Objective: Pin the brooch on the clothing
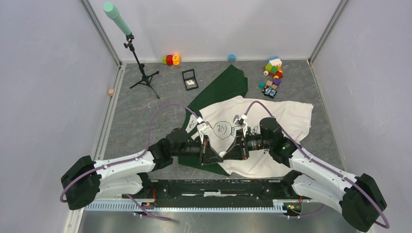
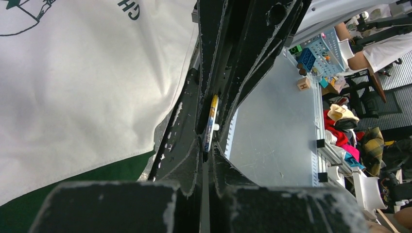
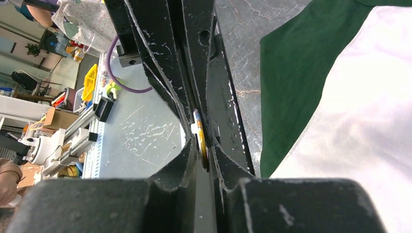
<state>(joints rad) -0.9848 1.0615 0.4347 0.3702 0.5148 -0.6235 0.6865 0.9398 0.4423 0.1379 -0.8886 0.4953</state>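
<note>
Meeting nose to nose above the shirt point(image 1: 284, 116), left jaws and right jaws are both clamping the brooch point(image 2: 212, 121) edge-on, likely sharing the hold so it can be fastened

Your two white-and-black arms reach inward and meet mid-scene, with the black two-finger left hand point(image 1: 216, 158) and right hand point(image 1: 230, 155) tip to tip. Both pinch the thin olive-gold round brooch point(image 2: 211, 124) edge-on.

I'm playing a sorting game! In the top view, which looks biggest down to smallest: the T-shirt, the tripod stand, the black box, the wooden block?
Biggest to smallest:
1. T-shirt
2. tripod stand
3. black box
4. wooden block
</note>
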